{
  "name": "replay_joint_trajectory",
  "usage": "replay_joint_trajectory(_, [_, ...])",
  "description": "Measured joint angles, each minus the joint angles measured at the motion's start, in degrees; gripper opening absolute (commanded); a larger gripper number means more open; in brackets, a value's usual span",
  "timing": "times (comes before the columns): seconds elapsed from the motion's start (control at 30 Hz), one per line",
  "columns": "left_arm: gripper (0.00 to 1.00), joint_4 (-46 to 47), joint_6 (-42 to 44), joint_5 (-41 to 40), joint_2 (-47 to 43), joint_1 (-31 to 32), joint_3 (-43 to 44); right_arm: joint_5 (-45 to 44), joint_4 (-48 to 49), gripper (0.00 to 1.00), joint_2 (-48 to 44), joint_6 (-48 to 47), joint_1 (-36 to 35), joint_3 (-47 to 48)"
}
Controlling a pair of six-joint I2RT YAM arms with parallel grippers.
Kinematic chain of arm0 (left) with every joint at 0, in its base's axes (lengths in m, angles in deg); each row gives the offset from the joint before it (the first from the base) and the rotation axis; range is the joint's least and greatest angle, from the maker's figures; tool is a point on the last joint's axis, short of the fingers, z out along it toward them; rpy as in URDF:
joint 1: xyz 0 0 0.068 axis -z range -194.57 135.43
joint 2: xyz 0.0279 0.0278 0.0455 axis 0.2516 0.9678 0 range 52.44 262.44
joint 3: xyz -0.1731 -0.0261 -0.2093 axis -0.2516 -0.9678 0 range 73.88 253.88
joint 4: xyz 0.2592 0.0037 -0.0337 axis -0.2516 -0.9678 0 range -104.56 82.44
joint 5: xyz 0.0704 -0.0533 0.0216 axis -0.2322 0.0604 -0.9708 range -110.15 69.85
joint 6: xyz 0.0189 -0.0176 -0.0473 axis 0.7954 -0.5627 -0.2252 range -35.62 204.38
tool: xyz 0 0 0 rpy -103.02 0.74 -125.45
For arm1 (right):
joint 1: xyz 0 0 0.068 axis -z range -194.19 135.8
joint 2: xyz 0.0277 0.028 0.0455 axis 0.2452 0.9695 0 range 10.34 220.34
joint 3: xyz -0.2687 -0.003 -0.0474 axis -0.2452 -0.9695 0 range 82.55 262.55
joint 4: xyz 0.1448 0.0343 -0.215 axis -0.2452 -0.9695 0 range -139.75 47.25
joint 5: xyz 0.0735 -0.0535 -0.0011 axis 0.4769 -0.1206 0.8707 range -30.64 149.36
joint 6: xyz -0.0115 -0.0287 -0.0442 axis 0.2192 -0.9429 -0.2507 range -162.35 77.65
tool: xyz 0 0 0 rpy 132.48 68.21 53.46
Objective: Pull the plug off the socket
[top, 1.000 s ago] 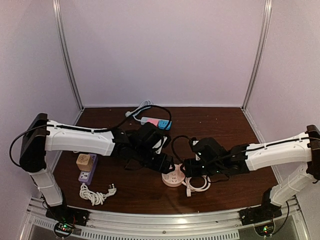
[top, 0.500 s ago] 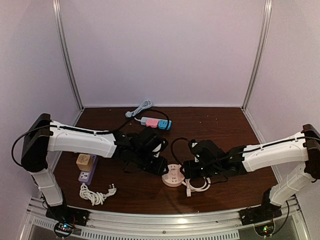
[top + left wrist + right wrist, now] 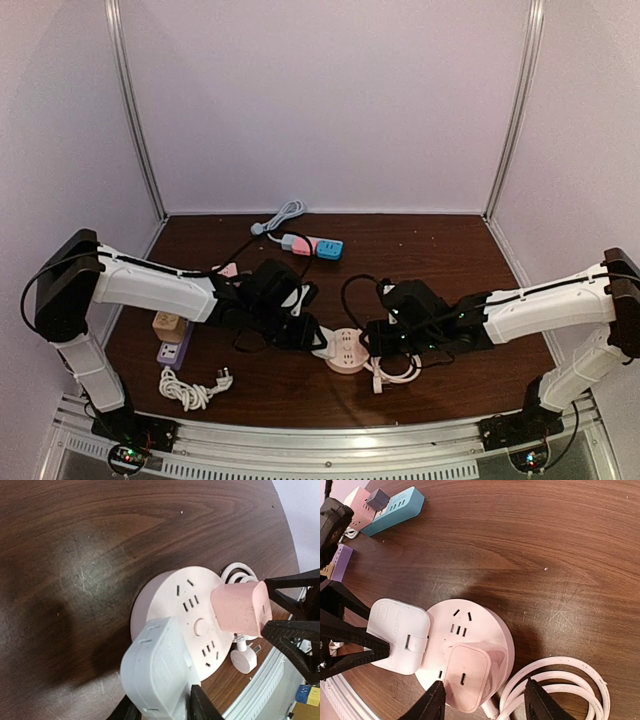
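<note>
1. The worktop (image 3: 450,255) is dark brown wood. The left arm reaches to its middle from the left, the right arm from the right.
2. The round socket (image 3: 167,592), pale pink, lies flat at the middle of the worktop, a little toward the near edge.
3. Two plugs sit in its face: a white plug (image 3: 155,672) on the left side and a pink plug (image 3: 240,607) on the right side. They are close together but apart.
4. The left end effector (image 3: 376,632) is clamped on the white plug, with a black finger pressed against each of two opposite sides.
5. The right end effector (image 3: 264,603) straddles the pink plug, one finger on either side. One finger touches the plug; whether the pair grips it cannot be told.
6. A coiled white cable (image 3: 555,685) lies on the worktop just beside the socket, on its near right.
7. A blue power strip (image 3: 328,249) with a pink plug on it lies far from the socket.
8. A purple power strip (image 3: 175,352) lies at the left with a tan block (image 3: 168,322) on its far end. A bundled white cord (image 3: 185,388) lies just near of it.
</note>
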Motion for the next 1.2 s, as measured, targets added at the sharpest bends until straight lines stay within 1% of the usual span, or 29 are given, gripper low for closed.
replay_joint_trajectory(0.2, [0.27,6.3,-2.8,2.8,-0.5,-1.2,-3.3,0.0,0.0,0.54,-0.1,0.2,0.1,0.0])
replay_joint_trajectory(0.53, [0.19,14.2,-6.4,5.4,-0.5,-1.9,-6.5,-0.3,-0.3,0.48,-0.8,1.0,0.5,0.0])
replay_joint_trajectory(0.63, [0.16,16.4,-7.7,5.9,-0.5,-1.9,-7.4,-0.3,-0.3,0.42,-1.0,1.6,0.5,0.0])
replay_joint_trajectory(0.7, [0.14,17.7,-8.7,6.1,-0.5,-2.1,-7.9,-0.3,-0.3,0.41,-1.0,1.8,0.5,0.0])
replay_joint_trajectory(1.03, [0.08,23.8,-16.4,6.4,-0.2,-2.3,-10.9,-0.3,-0.7,0.41,-1.0,3.1,0.6,-0.3])
replay_joint_trajectory(1.2, [0.02,27.7,-19.6,6.8,0.5,-2.5,-12.4,-0.2,-0.6,0.35,-1.0,3.4,0.7,-0.4])
